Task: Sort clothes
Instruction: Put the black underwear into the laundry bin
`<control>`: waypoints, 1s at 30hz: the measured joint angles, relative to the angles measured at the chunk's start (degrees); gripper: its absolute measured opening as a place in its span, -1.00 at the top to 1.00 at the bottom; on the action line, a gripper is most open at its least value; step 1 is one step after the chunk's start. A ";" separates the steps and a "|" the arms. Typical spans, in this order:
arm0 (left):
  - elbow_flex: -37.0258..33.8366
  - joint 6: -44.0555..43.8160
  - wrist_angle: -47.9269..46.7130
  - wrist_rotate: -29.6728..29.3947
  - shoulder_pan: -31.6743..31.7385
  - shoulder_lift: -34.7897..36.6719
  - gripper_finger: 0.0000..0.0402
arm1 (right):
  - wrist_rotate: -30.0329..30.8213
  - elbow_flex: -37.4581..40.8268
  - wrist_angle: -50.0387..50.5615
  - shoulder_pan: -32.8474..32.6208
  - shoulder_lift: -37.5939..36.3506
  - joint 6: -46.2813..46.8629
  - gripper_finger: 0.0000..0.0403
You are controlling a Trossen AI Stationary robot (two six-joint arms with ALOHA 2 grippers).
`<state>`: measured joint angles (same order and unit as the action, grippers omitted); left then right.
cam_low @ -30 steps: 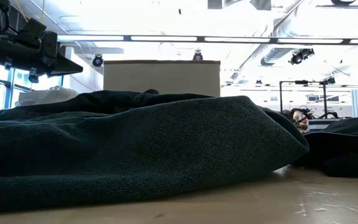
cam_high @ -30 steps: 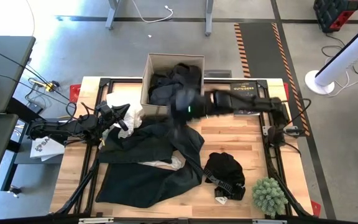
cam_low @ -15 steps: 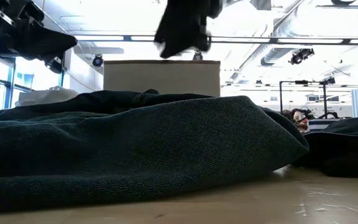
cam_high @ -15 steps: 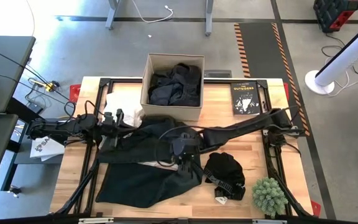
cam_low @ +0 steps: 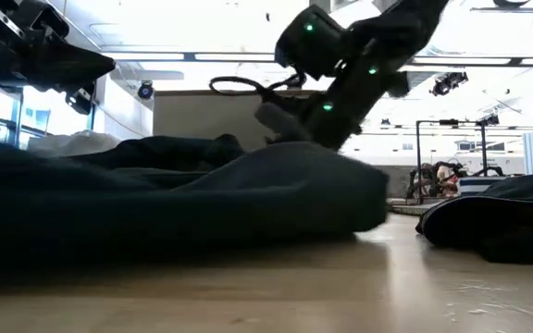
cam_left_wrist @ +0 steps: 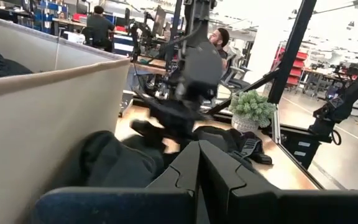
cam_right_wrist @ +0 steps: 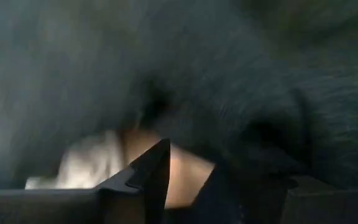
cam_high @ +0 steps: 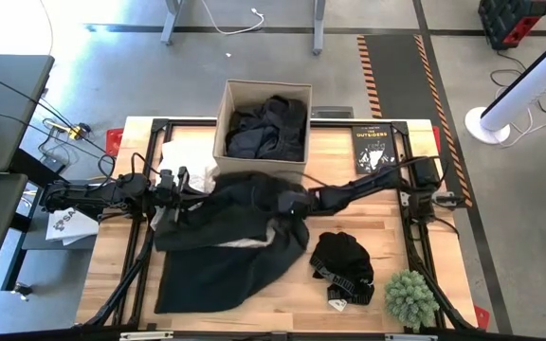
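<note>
Sorting is judged partly done from the high view: several dark crumpled fabric garments (cam_high: 265, 126) are already piled inside the open cardboard box (cam_high: 223, 118) at the table's far edge, while a large black soft garment (cam_high: 226, 248) is spread over the middle of the wooden table (cam_high: 349, 213), a thin white cloth (cam_high: 190, 156) lies beside the box on its left, another scrap of white cloth (cam_high: 243, 242) shows among the black folds, and a small black bundled garment (cam_high: 342, 260) sits apart near the small green plant (cam_high: 411, 296); a black paperback book (cam_high: 374, 150) rests at the far right. The right gripper (cam_high: 292, 203) is pressed into the upper edge of the large black garment, and the left gripper (cam_high: 180, 180) waits at that garment's left margin, near the white cloth. In the low view, most of the table is hidden by the dark fabric in front, and the left gripper shows at the upper left, while the right arm's lit wrist can be made out above the mound; its fingertips are buried. From the left wrist view, the left gripper's jaws are seen clenched together on nothing, with the box wall alongside. In the right wrist view, the right gripper's fingers (cam_right_wrist: 151, 171) are parted with black fabric bunched against them and a pale patch beyond; whether cloth is actually pinched cannot be told.
</note>
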<state>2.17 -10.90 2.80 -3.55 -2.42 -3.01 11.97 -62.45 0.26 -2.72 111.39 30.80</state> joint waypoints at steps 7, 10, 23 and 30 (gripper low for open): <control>0.00 -4.91 0.43 -1.05 0.04 0.00 0.96 | 1.29 -11.21 4.43 1.29 -2.20 -12.18 0.20; 0.02 -5.03 0.12 -2.99 0.06 0.01 0.96 | -0.48 -17.41 15.28 -1.23 -3.94 -14.34 0.20; 0.02 -8.40 -0.38 2.23 0.01 0.00 0.96 | -12.56 -31.61 54.14 -21.59 -5.42 7.25 0.20; 0.02 -8.55 -0.44 2.25 0.02 0.00 0.96 | -12.35 -22.64 60.90 -27.45 -5.40 31.52 0.20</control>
<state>2.20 -19.44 2.36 -1.30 -2.40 -3.00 -0.38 -85.09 61.16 -30.17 106.00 62.33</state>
